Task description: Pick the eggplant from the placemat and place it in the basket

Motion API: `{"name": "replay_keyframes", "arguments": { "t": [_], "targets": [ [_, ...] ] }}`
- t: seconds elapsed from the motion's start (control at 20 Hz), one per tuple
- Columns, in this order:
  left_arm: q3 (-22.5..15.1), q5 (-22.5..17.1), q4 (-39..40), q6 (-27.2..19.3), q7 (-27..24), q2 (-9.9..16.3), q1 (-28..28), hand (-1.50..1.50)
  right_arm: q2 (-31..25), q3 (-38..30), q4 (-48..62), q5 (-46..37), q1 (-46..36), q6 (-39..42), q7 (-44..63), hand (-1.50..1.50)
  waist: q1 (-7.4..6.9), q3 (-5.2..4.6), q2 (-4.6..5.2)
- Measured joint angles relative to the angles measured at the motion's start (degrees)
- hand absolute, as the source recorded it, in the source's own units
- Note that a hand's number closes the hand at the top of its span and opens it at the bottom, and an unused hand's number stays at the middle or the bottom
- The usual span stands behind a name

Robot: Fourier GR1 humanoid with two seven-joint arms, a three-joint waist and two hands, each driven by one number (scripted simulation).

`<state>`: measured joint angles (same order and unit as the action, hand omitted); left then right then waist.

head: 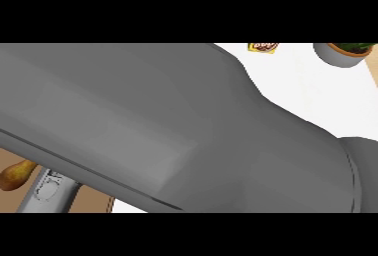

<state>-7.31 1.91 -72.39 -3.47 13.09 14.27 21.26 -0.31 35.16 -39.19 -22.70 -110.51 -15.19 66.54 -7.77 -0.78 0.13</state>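
A large grey forearm [170, 125] fills nearly the whole head view, running from the upper left down to the lower right. Only part of one hand shows. No eggplant or basket can be made out with certainty. At the lower left edge a small rounded brown-orange thing [15, 176] with a narrow neck lies on a tan surface [90, 199]; I cannot tell what it is. Beside it stands a light grey bar-like part [48, 192] of the hand, partly covered by the forearm.
A grey pot with a green plant [343, 52] stands at the top right on the white counter [317, 95]. A small yellow-brown item [263, 47] lies at the top edge, left of the pot.
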Motion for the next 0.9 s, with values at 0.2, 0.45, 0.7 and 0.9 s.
{"name": "replay_keyframes", "arguments": {
  "t": [0.2, 0.45, 0.7, 0.9],
  "targets": [
    [0.93, -0.39, -0.23, 0.19, -0.28, 0.77, -0.60, 0.00, 0.03, 1.45, 6.31, 2.07, -2.71, 3.85, 0.36, 1.50, 0.99, 0.07, 0.18],
    [1.78, -0.44, -0.46, -0.64, -0.95, 0.69, -1.59, 0.00, 0.03, 2.96, 12.07, 4.10, -3.85, 7.48, -0.42, 1.50, 2.63, 0.27, 0.29],
    [2.90, -0.87, -1.24, -0.32, -1.02, 1.58, -3.09, 0.00, 0.02, 4.12, 14.08, 5.13, -2.80, 9.51, -1.80, 1.50, 4.17, 0.48, 0.16],
    [3.61, -0.98, -3.16, -0.42, -0.61, 2.10, -4.75, 0.00, 0.05, 4.01, 13.27, 5.84, -0.33, 9.81, -3.88, 1.50, 5.09, 0.60, 0.05]
  ]
}}
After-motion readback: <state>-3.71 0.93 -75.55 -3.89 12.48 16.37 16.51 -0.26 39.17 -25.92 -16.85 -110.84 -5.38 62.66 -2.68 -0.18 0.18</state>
